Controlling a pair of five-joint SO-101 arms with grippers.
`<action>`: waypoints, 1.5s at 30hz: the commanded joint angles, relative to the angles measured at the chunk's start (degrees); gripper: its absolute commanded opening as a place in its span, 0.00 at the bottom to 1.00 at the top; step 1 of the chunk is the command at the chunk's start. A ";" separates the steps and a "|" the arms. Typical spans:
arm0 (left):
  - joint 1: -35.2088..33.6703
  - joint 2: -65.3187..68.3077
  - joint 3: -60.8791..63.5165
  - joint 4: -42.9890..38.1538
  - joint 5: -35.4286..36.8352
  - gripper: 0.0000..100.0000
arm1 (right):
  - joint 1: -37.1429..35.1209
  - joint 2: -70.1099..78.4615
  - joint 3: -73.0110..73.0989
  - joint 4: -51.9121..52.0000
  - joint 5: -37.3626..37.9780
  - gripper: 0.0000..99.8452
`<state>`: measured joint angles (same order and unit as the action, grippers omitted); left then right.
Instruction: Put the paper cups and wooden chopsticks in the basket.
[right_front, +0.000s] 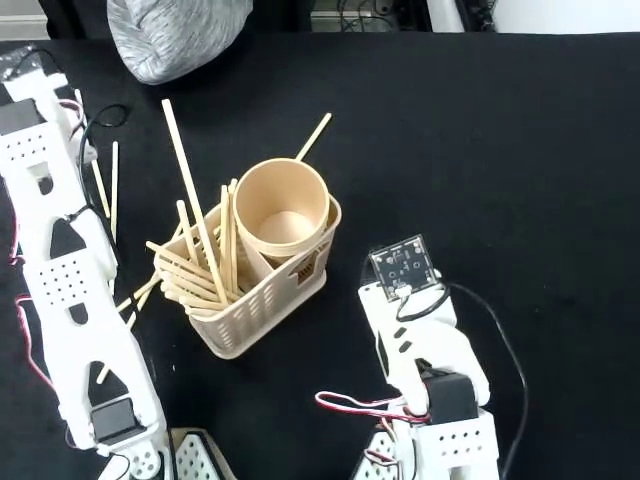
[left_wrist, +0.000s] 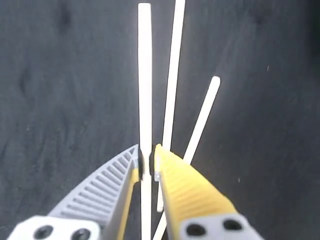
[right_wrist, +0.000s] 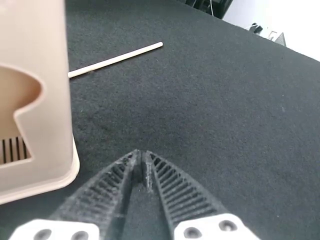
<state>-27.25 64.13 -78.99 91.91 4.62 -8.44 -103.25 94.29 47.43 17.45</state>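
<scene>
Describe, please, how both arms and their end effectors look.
Left arm and right arm are white with black servos and red wires. The left end effector has one grey and one yellow ribbed finger; the right end effector has two black ribbed fingers.

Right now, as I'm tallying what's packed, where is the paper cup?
In the high view the paper cup stands upright in the right end of the basket, next to the chopsticks stacked in its left end.

chopsticks (left_wrist: 144, 75): smooth wood | basket (right_front: 265, 300): matt plastic | table (right_front: 520, 150): probably cloth
</scene>
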 joint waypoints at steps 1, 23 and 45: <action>0.75 0.70 -1.36 -3.08 1.67 0.03 | 0.70 -5.23 -1.27 -0.88 -0.09 0.01; 2.51 3.87 -1.36 -5.01 4.22 0.14 | 0.79 -5.23 -1.36 -0.88 -0.09 0.01; -1.80 10.55 -1.10 -4.84 4.31 0.07 | 0.79 -5.23 -1.36 -0.79 -0.09 0.01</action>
<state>-26.64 74.68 -79.43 86.46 8.48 -8.44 -103.25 94.29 47.43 17.45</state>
